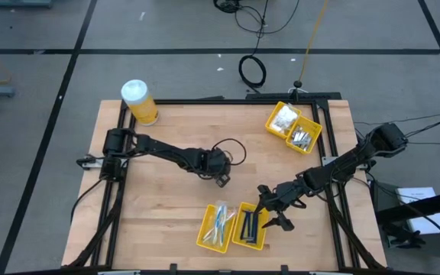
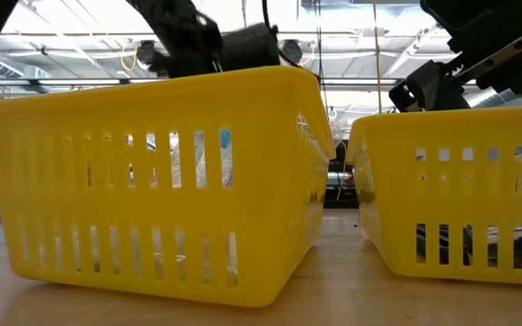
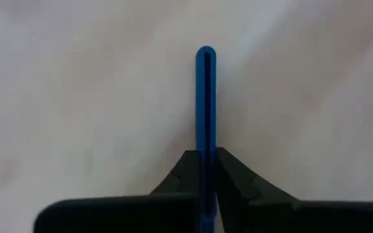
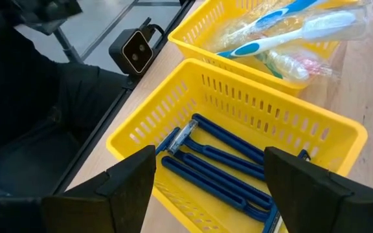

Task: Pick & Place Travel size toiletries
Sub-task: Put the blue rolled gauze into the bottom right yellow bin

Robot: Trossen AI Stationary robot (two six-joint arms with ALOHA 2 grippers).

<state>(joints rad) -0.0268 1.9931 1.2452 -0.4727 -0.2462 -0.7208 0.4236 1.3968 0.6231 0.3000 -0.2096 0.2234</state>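
Down at the middle of the table (image 1: 166, 221), the left gripper (image 1: 221, 179) has its jaws clenched on a dark blue razor handle (image 3: 205, 110), which runs straight out between the fingertips (image 3: 235, 178) over the bare wood; its head is hidden behind the fingers. The right gripper (image 1: 279, 218) hangs with its jaws spread wide and nothing between them, just over the near razor bin (image 4: 238, 123).

Four yellow bins stand on the table in two pairs. In the near pair (image 1: 231, 226), the right-hand bin holds several dark blue razors (image 4: 219, 165), perhaps four or five, though an exact count cannot be made; they lie side by side, long axes along the bin's length. The left-hand bin holds wrapped toothbrushes (image 4: 283, 35), white and light blue, at least two, lying roughly parallel. In the far pair (image 1: 293, 128), one bin holds clear packets of white bits (image 1: 284, 117), the other small silvery pieces (image 1: 304, 138). One yellow jar with a white lid (image 1: 138, 101) stands at the far left corner.
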